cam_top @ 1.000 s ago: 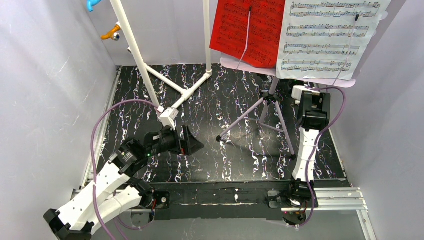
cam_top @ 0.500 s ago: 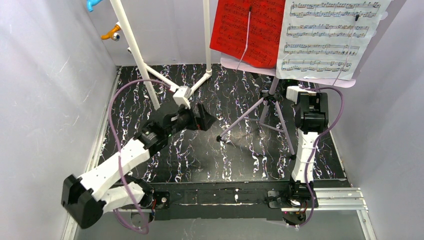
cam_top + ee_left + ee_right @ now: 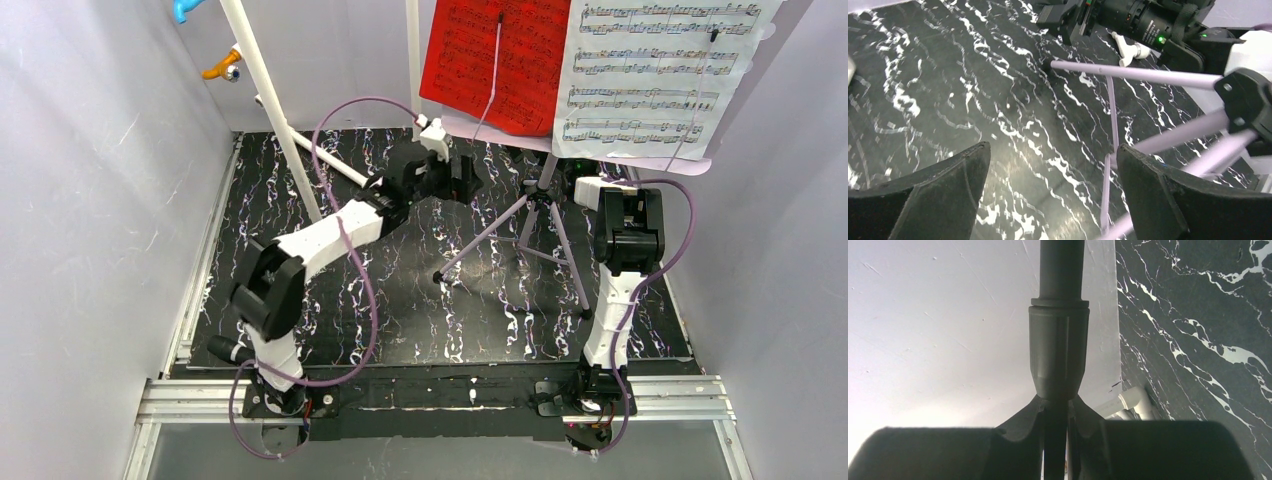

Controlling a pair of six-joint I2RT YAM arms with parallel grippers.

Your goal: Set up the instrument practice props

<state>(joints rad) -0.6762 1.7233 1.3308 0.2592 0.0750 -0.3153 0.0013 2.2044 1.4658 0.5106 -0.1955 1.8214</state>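
At three o'clock of the music stand [image 3: 485, 236], the right tool [image 3: 1055, 436] pinches a grey pole, seemingly for placing. The left tool [image 3: 1053, 162] hovers spread at nine o'clock, likely to brace it.

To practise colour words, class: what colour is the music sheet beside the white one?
Red; the red music sheet shows best in the top external view.

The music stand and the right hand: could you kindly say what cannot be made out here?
- Top external: the red music sheet, white music sheet and music stand are cut off by the top edge.
- Right wrist: the right hand grips a grey pole; frame edges cut both ends, so which prop it is is unclear.
- Left wrist: the tripod legs blur near the right edge.
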